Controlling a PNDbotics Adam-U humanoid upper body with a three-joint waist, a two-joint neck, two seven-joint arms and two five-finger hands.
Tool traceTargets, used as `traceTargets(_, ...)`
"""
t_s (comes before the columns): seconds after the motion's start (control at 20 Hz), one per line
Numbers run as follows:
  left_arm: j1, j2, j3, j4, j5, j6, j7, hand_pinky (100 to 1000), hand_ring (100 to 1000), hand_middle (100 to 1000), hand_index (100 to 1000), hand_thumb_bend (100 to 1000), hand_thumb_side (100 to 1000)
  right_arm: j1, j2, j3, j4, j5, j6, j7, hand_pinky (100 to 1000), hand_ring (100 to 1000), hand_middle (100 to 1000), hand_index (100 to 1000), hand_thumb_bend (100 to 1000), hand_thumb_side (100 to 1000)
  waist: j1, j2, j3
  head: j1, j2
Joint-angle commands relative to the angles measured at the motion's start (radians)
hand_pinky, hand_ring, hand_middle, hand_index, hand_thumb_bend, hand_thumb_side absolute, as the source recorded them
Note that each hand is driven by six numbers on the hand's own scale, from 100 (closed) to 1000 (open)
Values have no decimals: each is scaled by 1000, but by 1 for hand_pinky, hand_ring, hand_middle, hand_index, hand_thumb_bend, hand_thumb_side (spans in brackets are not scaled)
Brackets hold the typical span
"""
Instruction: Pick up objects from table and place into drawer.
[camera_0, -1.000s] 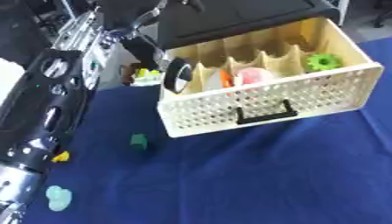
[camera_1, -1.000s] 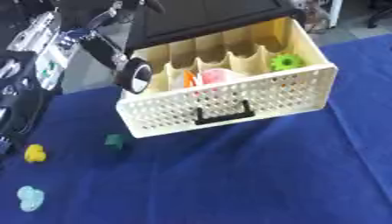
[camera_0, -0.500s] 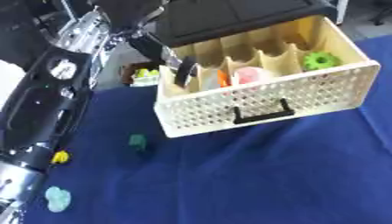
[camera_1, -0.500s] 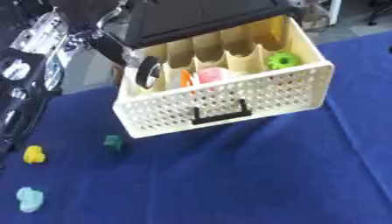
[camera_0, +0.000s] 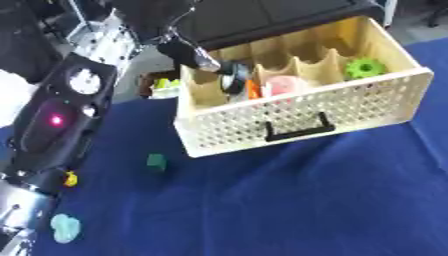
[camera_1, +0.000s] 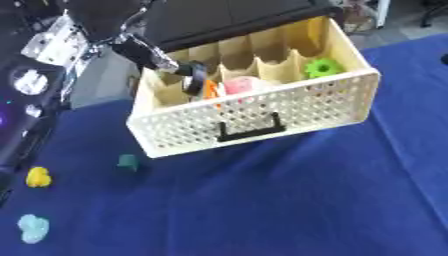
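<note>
hovering over the drawer's (camera_0: 306, 117) left compartments, the left hand (camera_0: 188, 52) has a dark ring-shaped piece (camera_0: 232, 82) at its fingertips, right at the top of the dividers. a second ago the ring sat against the drawer's left end wall; now it's further in and nearer the orange piece (camera_0: 252, 89), and the arm has swung across the left of the view. some of that shift is the drawer being nudged slightly left, since the whole drawer sits differently in frame.

hand state: fingers look pinched together on the ring, but it's blurred, so can't rule out that it's only touching it.

judgement: this is the drop-off step for the ring; it's inside the drawer outline but not yet seen lying loose in a slot. release looks like the next call.

already in the drawer: a pink piece (camera_0: 282, 85) mid-row, a green gear (camera_0: 365, 68) toward the right end.

still out on the blue counter (camera_0: 289, 205): a dark green block (camera_0: 157, 161) near the drawer's front left corner, a yellow piece (camera_1: 38, 176) and a pale cyan piece (camera_1: 33, 228) by the counter's left edge. so at least three pickups left.

right hand not in view.
</note>
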Motion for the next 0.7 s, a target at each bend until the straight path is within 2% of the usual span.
traceTargets(0.05, -35, 17, -2, -44, -18, -122, 160, 517, 645, 612, 652, 920, 985, -7, -12, 0, -11, -6, 3, 2, 823, 554, 389, 602, 100, 1000, -9, -20, -1, 4, -5)
traceTargets(0.5, -47, 29, 1, -82, -31, -63, 160, 531, 658, 620, 644, 943, 992, -2, -10, 0, -11, -8, 9, 6, 823, 555, 390, 603, 100, 1000, -6, -28, 7, -2, 2)
traceTargets(0.6, -37, 38, 5, -89, -14, -67, 160, 524, 649, 615, 645, 941, 896, 2, -13, -1, -11, -6, 9, 4, 822, 555, 390, 603, 100, 1000, -9, -33, 14, -8, 11)
traceTargets(0.7, -17, 57, 8, -110, 34, -81, 160, 505, 628, 603, 649, 893, 543, 7, -19, -2, -11, -3, 8, 2, 819, 556, 390, 605, 100, 1000, -13, -39, 25, -12, 25)
